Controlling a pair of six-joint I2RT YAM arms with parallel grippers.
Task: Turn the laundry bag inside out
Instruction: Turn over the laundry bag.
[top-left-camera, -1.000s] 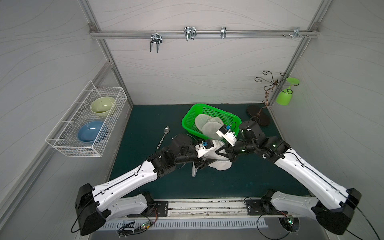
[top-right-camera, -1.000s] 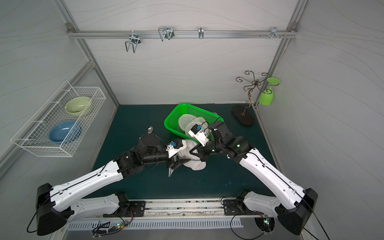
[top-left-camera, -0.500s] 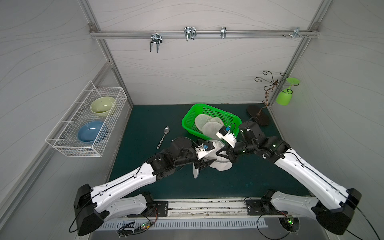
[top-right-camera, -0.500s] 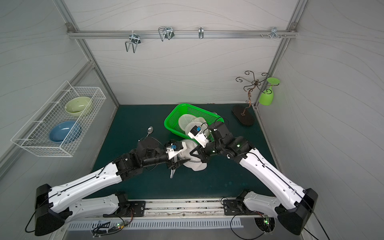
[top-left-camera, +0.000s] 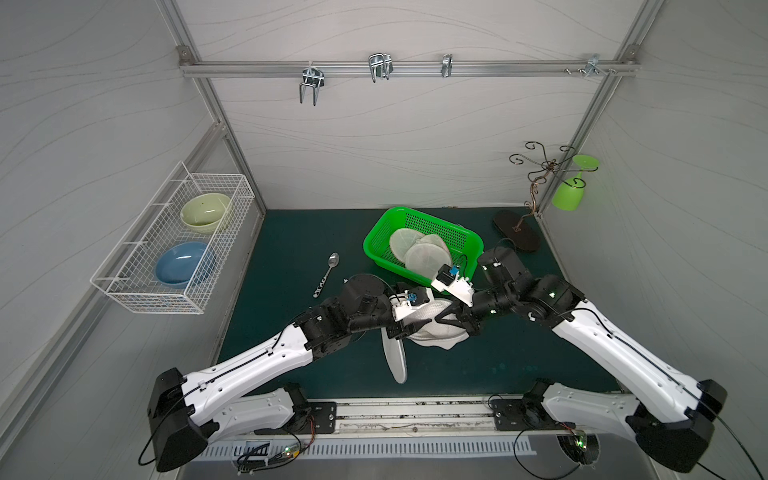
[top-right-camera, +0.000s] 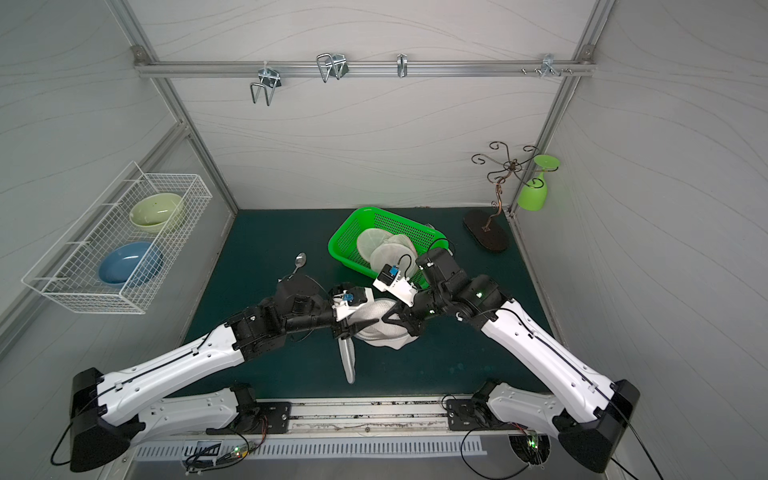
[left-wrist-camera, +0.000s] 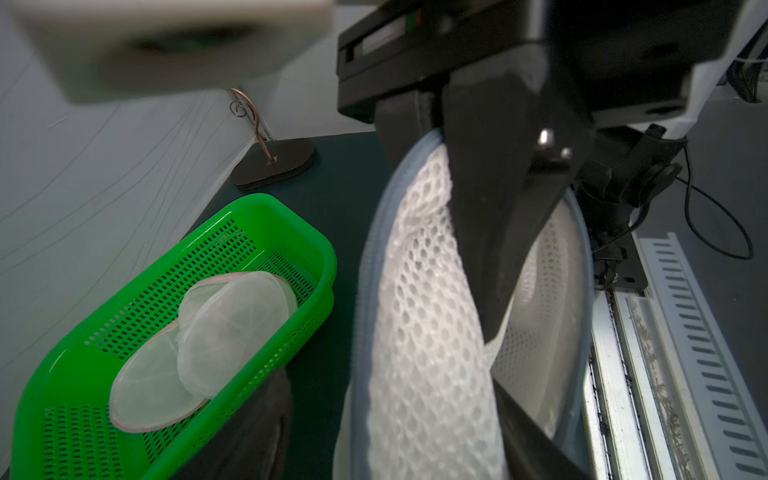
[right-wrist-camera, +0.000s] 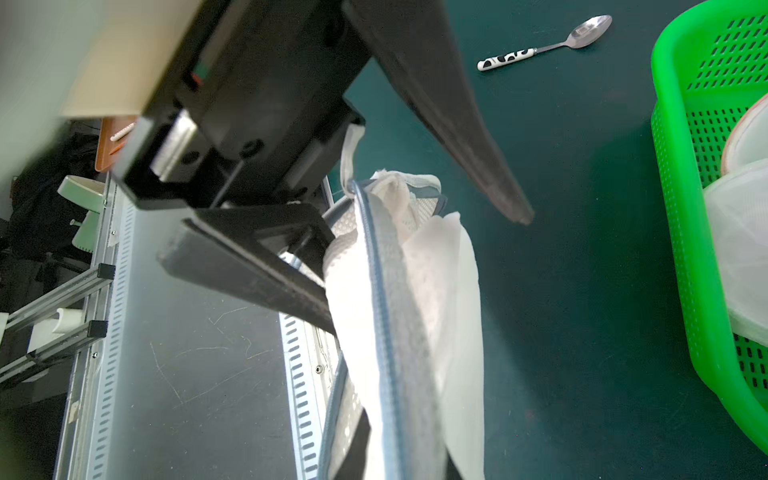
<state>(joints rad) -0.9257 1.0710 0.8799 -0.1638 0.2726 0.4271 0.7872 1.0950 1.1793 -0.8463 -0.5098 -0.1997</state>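
The white mesh laundry bag (top-left-camera: 432, 330) (top-right-camera: 384, 332) hangs above the green mat between both arms, and a long flap (top-left-camera: 395, 357) droops from it to the mat. My right gripper (top-left-camera: 442, 320) (top-right-camera: 386, 319) is shut on its blue zipper rim; the left wrist view shows those fingers (left-wrist-camera: 494, 270) pinched over the bag (left-wrist-camera: 428, 332). My left gripper (top-left-camera: 409, 328) (top-right-camera: 357, 328) stands open, one finger on each side of the bag's edge. In the right wrist view one of its fingers (right-wrist-camera: 257, 274) touches the bag (right-wrist-camera: 399, 311), and the other is clear of it.
A green basket (top-left-camera: 374, 245) with other round mesh bags sits just behind the grippers. A spoon (top-left-camera: 328, 270) lies to its left. At the back right is a hook stand (top-left-camera: 515, 232) with a green cup. A wire wall basket (top-left-camera: 174, 232) holds two bowls.
My left arm has hardly moved, so its open fingers are still over the bag's edge. The right gripper has kept its hold but moved a little toward the front and turned.
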